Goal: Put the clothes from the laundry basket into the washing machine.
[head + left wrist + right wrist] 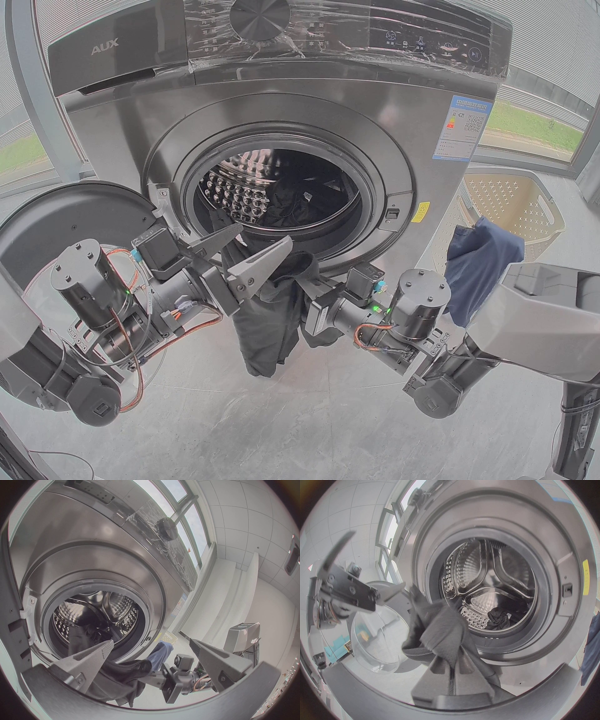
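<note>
Snag risk is the main worry. R gripper (452,677) is pinched tight on a dark garment (270,325), held just in front of the washing machine (400,119) mouth. Most of the cloth hangs below the lower rim of the opening, outside the drum. L gripper (240,251) sits just beside it w/ fingers spread wide, holding nothing.

If the R arm pushes fwd as is, the hanging tail prob drags over the door seal and ends up draped outside, or slides to the floor on release. One L finger is v. close to the fabric, so it could catch a fold and tug it out of the pinch. Door (62,215) is swung open on the robot's left, and the L arm could bump it.

Black item (289,200) lies in the drum. Blue garment (478,265) is draped on the laundry basket (531,206) rim at the right, not yet loaded.
</note>
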### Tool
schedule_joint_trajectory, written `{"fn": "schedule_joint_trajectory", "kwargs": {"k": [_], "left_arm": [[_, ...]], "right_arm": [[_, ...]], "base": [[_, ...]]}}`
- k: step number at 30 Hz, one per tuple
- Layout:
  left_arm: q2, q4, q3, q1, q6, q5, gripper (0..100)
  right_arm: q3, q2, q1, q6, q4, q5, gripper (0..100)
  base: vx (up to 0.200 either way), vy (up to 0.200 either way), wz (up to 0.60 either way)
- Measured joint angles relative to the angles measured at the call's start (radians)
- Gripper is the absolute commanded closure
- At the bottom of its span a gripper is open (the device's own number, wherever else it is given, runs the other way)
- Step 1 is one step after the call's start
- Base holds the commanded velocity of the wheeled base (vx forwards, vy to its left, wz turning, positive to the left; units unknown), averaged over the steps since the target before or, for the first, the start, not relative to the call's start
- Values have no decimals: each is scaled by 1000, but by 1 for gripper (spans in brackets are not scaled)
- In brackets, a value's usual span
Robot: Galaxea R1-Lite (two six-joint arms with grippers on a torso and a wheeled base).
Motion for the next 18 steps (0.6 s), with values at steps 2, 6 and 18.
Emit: {"fn": "schedule_joint_trajectory", "kwargs": {"k": [2,6,18], "left_arm": [[2,1,6,0,-4,-1,0],[11,1,11,2,-24,0,0],[29,3,34,20,-30,1,0]], "right_arm": [[19,-25,2,2,0,0,100],[52,-71,5,8,-1,-2,100],[74,-126,5,12,0,-5,100]], "base": [[0,0,0],[0,0,0],[0,0,0]]}}
